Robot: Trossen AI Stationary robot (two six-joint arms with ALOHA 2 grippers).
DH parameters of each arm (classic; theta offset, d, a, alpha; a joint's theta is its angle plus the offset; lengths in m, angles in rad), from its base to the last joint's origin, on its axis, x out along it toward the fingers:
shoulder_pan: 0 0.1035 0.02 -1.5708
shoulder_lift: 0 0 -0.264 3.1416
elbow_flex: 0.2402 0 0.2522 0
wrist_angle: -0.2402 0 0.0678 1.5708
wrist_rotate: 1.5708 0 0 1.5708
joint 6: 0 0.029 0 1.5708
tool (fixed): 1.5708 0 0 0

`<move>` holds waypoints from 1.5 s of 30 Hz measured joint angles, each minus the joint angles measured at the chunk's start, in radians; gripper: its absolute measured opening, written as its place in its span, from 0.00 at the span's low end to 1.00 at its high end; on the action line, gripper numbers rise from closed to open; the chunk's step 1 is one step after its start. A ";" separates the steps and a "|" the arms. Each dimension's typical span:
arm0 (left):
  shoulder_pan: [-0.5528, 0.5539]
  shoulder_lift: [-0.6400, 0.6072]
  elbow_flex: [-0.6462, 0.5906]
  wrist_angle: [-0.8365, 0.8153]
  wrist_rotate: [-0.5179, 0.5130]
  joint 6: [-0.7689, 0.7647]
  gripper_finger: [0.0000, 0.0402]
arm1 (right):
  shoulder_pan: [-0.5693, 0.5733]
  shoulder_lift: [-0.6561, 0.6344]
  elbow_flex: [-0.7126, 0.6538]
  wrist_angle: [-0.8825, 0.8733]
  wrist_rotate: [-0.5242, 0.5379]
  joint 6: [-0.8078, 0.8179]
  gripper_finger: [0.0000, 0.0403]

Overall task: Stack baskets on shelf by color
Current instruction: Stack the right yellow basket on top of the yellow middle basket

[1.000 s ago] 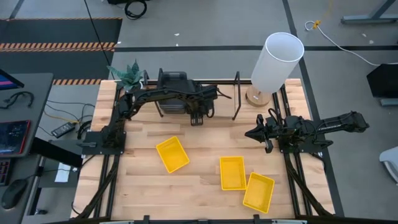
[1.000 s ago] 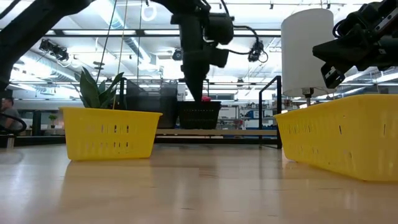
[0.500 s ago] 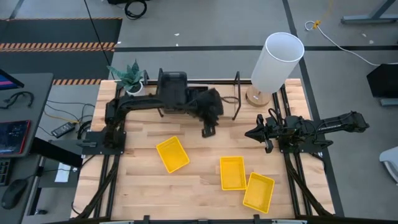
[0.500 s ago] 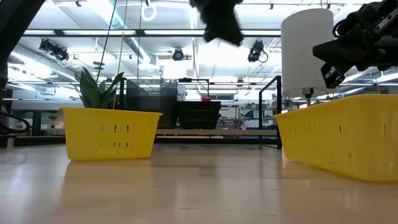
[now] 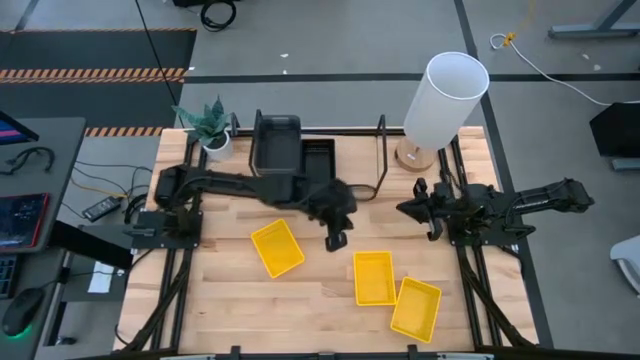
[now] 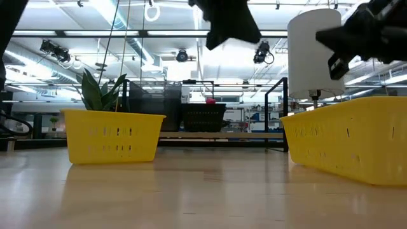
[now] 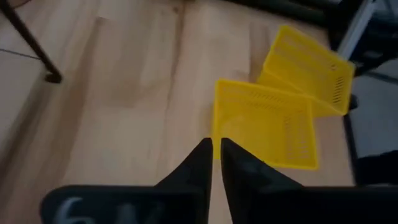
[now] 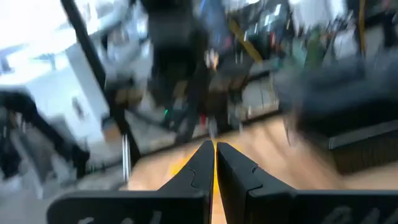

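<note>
Three yellow baskets lie on the table: one (image 5: 277, 247) at the middle, two (image 5: 373, 277) (image 5: 415, 308) touching near the front right. On the shelf (image 6: 222, 135) at the far edge stand the dark grey baskets (image 5: 278, 140) and, beside them, the black baskets (image 5: 318, 160). My left gripper (image 5: 335, 241) is shut and empty, high above the table between the shelf and the yellow baskets; its wrist view (image 7: 216, 149) looks down on the two right-hand yellow baskets (image 7: 264, 121). My right gripper (image 5: 402, 210) is shut and empty, above the table's right part.
A white lamp (image 5: 445, 100) stands at the far right corner, beside the shelf's right upright (image 5: 381, 150). A potted plant (image 5: 207, 125) stands at the far left corner. Bare wood lies between the shelf and the yellow baskets.
My left gripper has risen from the black baskets on the shelf and gone toward the near edge and the right, to a place over the table's middle. It is empty; the black baskets stay on the shelf. My right gripper has risen slightly.
</note>
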 joint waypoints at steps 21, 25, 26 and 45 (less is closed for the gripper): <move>-0.155 -0.412 -0.495 0.359 -0.285 -0.191 0.02 | -0.039 0.131 0.039 0.247 0.153 0.486 0.06; -0.190 -0.512 -0.622 0.448 -0.303 -0.234 0.01 | -0.039 0.148 0.039 0.249 0.251 0.529 0.06; -0.197 -0.534 -0.654 0.470 -0.309 -0.249 0.01 | -0.039 0.154 0.039 0.250 0.268 0.554 0.06; -0.240 -1.082 -1.166 0.691 -0.444 -0.355 0.01 | -0.026 0.279 0.064 0.360 0.175 0.742 0.06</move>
